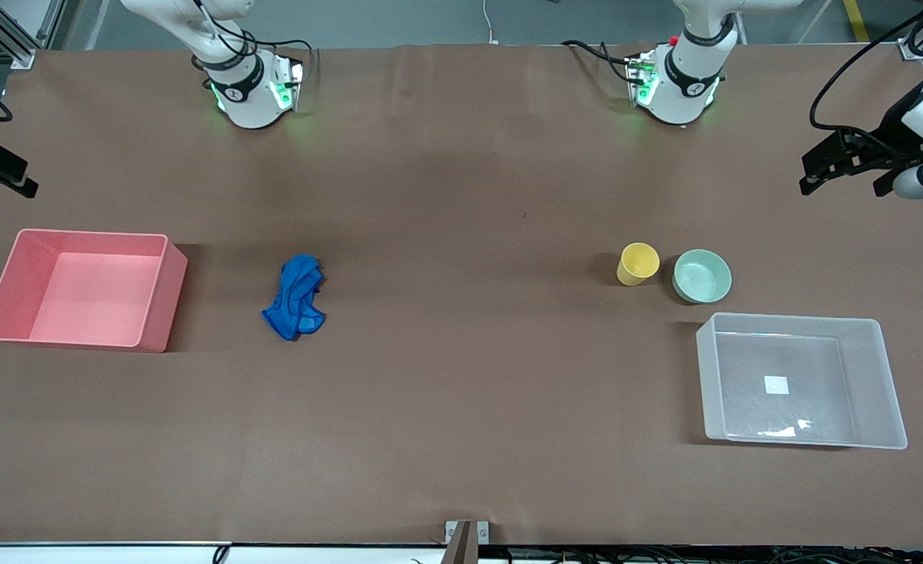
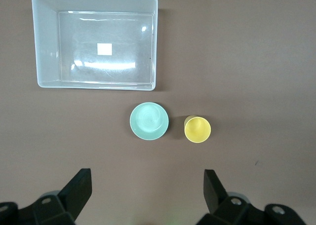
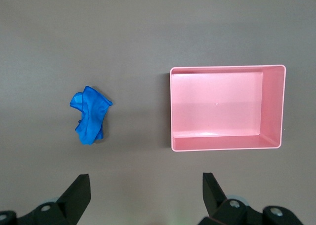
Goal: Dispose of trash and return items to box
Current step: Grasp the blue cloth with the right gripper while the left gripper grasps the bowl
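The blue rag (image 1: 297, 298) lies crumpled on the table, beside the pink bin toward the right arm's end; it also shows in the right wrist view (image 3: 90, 115). The yellow cup (image 1: 638, 264) and mint-green bowl (image 1: 701, 276) stand upright side by side, a little farther from the front camera than the clear box (image 1: 798, 380). The left wrist view shows the cup (image 2: 197, 129), the bowl (image 2: 149, 121) and the box (image 2: 47, 42), which holds only its white label. My left gripper (image 2: 148, 185) is open and empty, high above the table. My right gripper (image 3: 146, 185) is likewise open and empty, held high.
A pink bin (image 1: 85, 288) stands at the right arm's end of the table and has nothing in it; it also shows in the right wrist view (image 3: 224, 143). Both arm bases stand at the table's edge farthest from the front camera. Brown table cover spans the middle.
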Controlling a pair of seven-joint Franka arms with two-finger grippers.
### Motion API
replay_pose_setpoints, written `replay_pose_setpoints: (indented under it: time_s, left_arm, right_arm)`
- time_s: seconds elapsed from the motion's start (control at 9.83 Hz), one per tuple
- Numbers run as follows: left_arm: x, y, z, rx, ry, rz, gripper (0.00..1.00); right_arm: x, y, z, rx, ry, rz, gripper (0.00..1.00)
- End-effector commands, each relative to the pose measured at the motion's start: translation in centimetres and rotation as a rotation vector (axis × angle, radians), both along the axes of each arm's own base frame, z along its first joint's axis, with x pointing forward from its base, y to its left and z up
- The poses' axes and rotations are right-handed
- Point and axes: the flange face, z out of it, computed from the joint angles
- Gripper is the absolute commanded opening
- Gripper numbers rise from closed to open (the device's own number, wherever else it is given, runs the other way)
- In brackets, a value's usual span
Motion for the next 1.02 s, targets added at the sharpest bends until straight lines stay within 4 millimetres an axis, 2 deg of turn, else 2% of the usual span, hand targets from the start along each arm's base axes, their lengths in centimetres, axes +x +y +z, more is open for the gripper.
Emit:
replay_pose_setpoints:
  time_s: [0.0,0.41,0.51,0.61,0.71,0.81,0.92]
  left_arm:
    - [-0.3,-0.1,-1.4,0.026,0.033,-0.017,1.0]
    - [0.1,0.2,-2.0,0.011,0.043,0.004,1.0]
    - [0.2,0.2,-2.2,0.012,0.043,-0.005,0.98]
    - [0.2,0.3,-2.7,0.013,0.053,-0.011,0.96]
    - [0.3,0.7,-4.1,0.013,0.056,-0.004,0.96]
    - [0.4,0.7,-6.2,0.016,0.056,-0.007,0.96]
    - [0.4,1.2,-8.5,0.018,0.077,-0.023,0.95]
  right_arm:
    - [0.0,-0.2,0.3,-0.002,0.003,0.007,1.0]
    - [-0.2,0.5,0.3,0.002,0.016,0.01,1.0]
    - [0.7,1.3,-1.0,0.002,0.037,0.016,1.0]
    - [2.6,3.7,-3.3,0.008,0.053,0.002,1.0]
    - [4.3,6.5,-6.1,0.01,0.055,-0.029,1.0]
    - [5.3,9.7,-9.4,0.013,0.072,-0.006,1.0]
    - [5.9,12.5,-13.8,0.011,0.097,-0.023,1.0]
